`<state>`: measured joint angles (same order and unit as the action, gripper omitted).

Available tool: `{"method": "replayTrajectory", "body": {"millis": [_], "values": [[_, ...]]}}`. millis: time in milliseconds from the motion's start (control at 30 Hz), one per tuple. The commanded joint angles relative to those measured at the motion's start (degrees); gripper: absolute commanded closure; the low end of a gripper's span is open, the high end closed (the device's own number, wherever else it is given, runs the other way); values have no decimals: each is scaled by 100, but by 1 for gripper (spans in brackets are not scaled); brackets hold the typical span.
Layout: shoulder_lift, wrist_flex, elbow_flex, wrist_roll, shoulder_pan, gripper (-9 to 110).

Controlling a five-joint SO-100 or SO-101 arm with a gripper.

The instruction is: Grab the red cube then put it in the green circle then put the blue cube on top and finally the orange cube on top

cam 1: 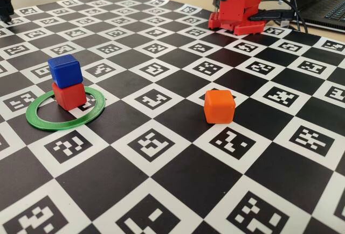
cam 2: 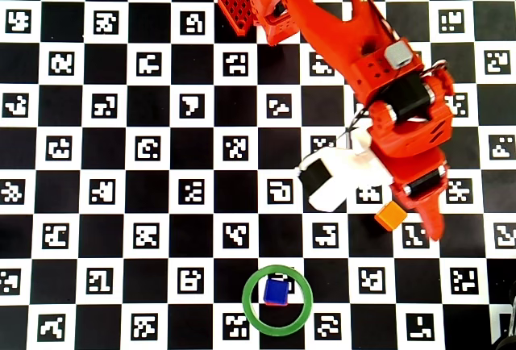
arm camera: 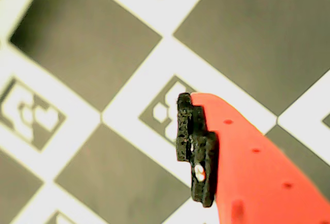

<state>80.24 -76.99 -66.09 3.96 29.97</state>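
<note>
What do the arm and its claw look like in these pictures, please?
The arm is built of bright red-orange plastic segments, with black servo blocks set into them and a white camera housing at the wrist. Black cables run off its base in the fixed view. In the wrist view the claw's one visible finger is red-orange with small round holes and a rough black pad along its edge.

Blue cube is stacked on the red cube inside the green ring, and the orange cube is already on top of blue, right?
Not quite. The blue cube does sit on the red cube inside the green ring, but the orange cube is not on top: the fixed view shows it alone on the board, well off to the right of the ring.
</note>
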Motion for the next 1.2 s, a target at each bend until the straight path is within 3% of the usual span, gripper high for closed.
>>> {"method": "replayTrajectory", "body": {"millis": [0,300,1167], "values": [[-105,132,668,105,229,59],[-861,413,721,290,264,59],[-1160,1872,-1301,870,-132,59]]}}
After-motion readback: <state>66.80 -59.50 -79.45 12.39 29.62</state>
